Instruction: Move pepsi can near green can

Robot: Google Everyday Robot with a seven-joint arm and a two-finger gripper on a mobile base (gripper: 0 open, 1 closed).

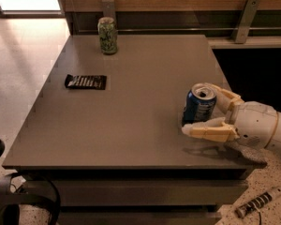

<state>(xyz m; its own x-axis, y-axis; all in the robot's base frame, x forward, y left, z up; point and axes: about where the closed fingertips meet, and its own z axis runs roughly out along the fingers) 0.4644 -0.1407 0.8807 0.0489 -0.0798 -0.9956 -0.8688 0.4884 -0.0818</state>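
A tabletop fills the middle of the frame. The green can stands upright at its far edge, upper left of centre. A flat snack packet lies nearer, left of centre, well apart from the green can. The pepsi can stands upright near the right edge, far from both. The end effector reaches in from the right, at the pepsi can.
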